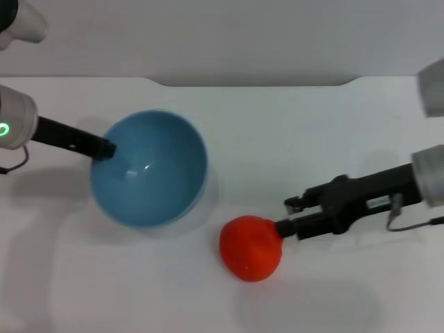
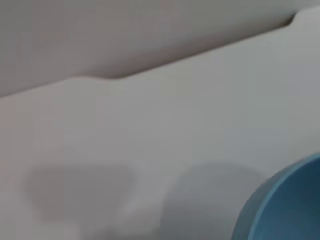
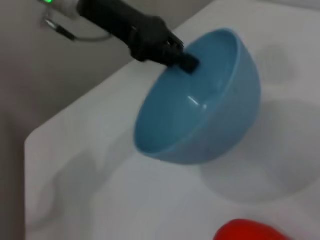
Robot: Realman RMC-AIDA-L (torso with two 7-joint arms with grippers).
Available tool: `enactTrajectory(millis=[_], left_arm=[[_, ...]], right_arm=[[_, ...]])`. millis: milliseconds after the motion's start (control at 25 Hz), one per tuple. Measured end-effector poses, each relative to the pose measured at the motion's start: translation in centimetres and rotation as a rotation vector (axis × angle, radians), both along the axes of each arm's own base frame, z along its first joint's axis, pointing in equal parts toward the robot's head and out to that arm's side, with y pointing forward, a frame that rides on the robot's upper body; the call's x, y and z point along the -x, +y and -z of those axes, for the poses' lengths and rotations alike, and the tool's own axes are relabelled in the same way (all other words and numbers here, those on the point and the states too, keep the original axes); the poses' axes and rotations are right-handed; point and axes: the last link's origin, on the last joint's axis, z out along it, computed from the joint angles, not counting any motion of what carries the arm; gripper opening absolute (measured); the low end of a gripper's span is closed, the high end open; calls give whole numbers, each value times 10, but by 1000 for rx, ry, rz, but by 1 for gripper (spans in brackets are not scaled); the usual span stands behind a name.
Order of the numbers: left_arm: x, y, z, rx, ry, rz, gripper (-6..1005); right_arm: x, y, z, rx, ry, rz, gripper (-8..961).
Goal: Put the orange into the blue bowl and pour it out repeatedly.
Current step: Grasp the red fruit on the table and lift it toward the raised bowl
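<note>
**Holding the bowl tipped while the fruit sits on the table**

Gripping the rim, my left gripper [image 1: 105, 148] is clamped on the left edge of the blue bowl [image 1: 149, 168], one finger dipping just inside the wall. From the right wrist view I can see that same gripper [image 3: 181, 56] pinching the rim of the bowl [image 3: 200, 120], which is lifted off the white table [image 1: 277, 125] and tilted, its opening turned sideways with its shadow lying on the surface below. I see nothing inside it. The left wrist view catches only a slice of the bowl's [image 2: 285, 205] outer wall above the table [image 2: 150, 125].

My right gripper [image 1: 284, 215] is low over the table on the right, fingers spread apart; the lower finger [image 1: 295, 226] is above the edge of the orange [image 1: 250, 248], while the upper one stands free of it. I count the fruit as not held. It rests on the table, just beside the bowl on the bowl's near-right side, outside it. A sliver of the orange [image 3: 250, 231] shows in the right wrist view, below the tipped bowl
</note>
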Motion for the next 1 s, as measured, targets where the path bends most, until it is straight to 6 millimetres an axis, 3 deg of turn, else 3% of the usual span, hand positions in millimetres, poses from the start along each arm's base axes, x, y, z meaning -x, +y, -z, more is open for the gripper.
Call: enactTrajectory(millis=[120, 400, 760, 1000], left_arm=[[-4, -6, -5, 20, 33, -16, -1], [-11, -10, -8, 42, 46, -9, -1], [-12, -9, -5, 48, 48, -5, -2], [-14, -10, -2, 60, 57, 5, -2]], right_arm=[[5, 7, 21, 24, -38, -3, 613], [8, 11, 41, 20, -56, 17, 671], [0, 6, 68, 33, -119, 47, 665], [-7, 6, 73, 20, -151, 85, 662]])
